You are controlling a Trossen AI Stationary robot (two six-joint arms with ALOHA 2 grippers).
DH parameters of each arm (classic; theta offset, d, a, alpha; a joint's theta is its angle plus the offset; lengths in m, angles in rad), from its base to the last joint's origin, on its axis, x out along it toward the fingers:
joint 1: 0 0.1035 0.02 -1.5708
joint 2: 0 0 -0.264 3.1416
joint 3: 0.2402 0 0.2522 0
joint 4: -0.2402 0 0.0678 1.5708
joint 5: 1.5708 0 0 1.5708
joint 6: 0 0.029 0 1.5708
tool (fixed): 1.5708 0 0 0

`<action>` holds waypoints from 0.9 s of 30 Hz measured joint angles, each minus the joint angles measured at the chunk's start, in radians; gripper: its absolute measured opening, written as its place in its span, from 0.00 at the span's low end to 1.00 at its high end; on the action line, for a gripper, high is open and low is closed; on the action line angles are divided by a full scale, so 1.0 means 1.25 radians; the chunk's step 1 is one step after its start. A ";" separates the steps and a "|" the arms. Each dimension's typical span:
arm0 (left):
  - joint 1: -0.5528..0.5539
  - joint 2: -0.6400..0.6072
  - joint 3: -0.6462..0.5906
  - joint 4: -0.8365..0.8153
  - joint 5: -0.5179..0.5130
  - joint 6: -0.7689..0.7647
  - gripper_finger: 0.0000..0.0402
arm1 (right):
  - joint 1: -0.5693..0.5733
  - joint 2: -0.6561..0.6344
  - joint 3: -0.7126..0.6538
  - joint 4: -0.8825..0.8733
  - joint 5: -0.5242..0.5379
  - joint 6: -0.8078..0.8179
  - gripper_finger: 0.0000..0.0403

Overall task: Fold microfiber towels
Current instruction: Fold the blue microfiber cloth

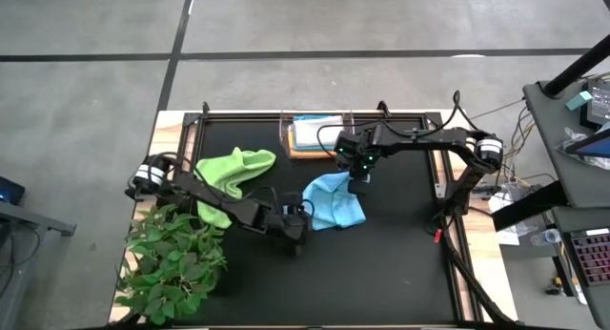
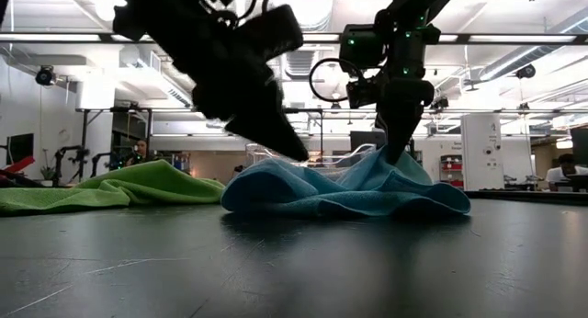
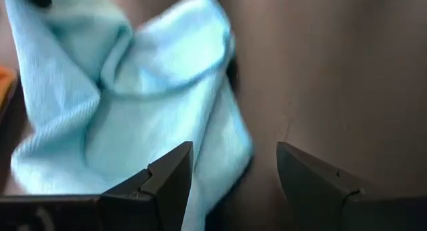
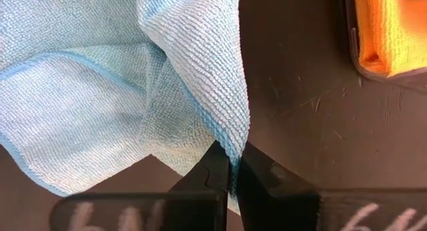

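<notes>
- the right pincer (image 4: 232, 171) is clamped on one edge of the light blue towel (image 1: 334, 201), near the middle of the dark bench (image 1: 400, 263); its fingers are pressed tight with only a thin fold of cloth between them.
- the left pincer (image 3: 233, 174) stands half open and empty, low over the bench just beside the opposite edge of the same towel; nothing sits between its fingers (image 3: 167, 174).
- risk: the right grip is on very little cloth, so a sideways pull could slide the edge out and drop it back into a heap.
- risk: if the left pincer closes where it stands, it may catch bare bench, or more than one layer, since the cloth near it is bunched; the fold would then come out crooked.
- risk: lifting one side alone would probably drag the towel rather than spread it flat.
- the light blue towel lies crumpled, with raised ridges and a doubled-over flap, its ribbed weave and stitched hem plain in the right wrist view; it is not yet flat or squared.
- the lime green towel (image 1: 233, 173) lies rumpled and unfolded to the left, partly under the left arm, near the leafy plant (image 1: 172, 263).
- a yellow-orange towel (image 4: 390, 27) sits in the clear bin (image 1: 286, 139) at the far edge, seemingly folded, though the stack is hard to read.
</notes>
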 joint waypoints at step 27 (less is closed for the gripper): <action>0.032 0.011 0.010 -0.116 -0.056 -0.018 0.50 | 0.000 0.000 -0.038 0.020 0.000 -0.003 0.02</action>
